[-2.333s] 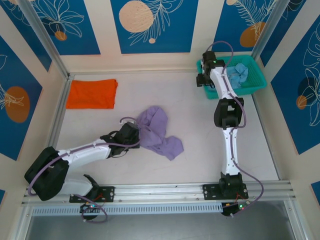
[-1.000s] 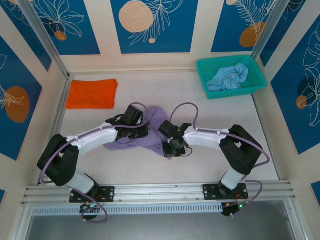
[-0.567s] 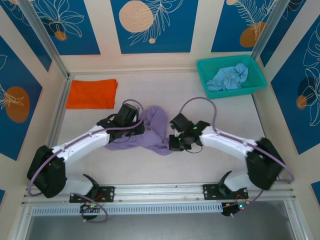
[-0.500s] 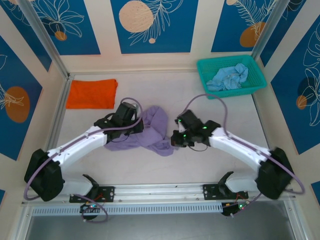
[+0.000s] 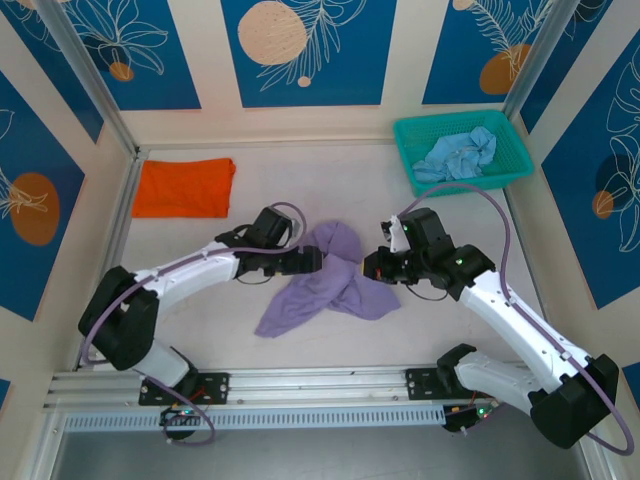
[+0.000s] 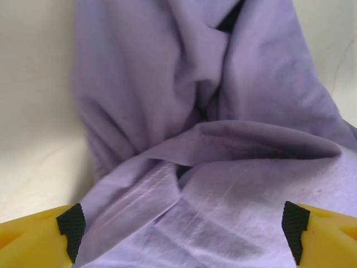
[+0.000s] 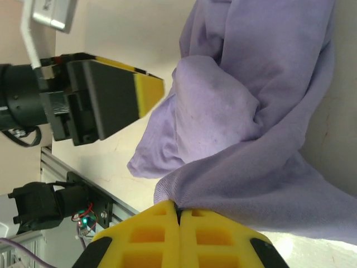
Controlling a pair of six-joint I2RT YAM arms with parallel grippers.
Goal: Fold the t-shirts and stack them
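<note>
Lavender-purple cloth t-shirt [image 5: 335,285]: crumpled at table centre; within the last half second it has been drawn rightward and nearer, with one tail trailed out to the near left. Right gripper [image 7: 178,215]: clamped on its edge. Left gripper [image 5: 312,260]: spread wide, nothing gripped. Spreading is judged under way, folding not begun. Bright orange folded t-shirt [image 5: 185,187]: laid far left. Pale blue t-shirt [image 5: 458,155]: bundled in teal plastic mesh basket [image 5: 405,158]. Pale matte tabletop [image 5: 340,190]; blue wall panels with orange discs [image 5: 300,50].

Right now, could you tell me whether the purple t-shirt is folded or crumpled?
Crumpled: the purple t-shirt lies bunched in irregular creases, one edge pinched in the right gripper.
</note>
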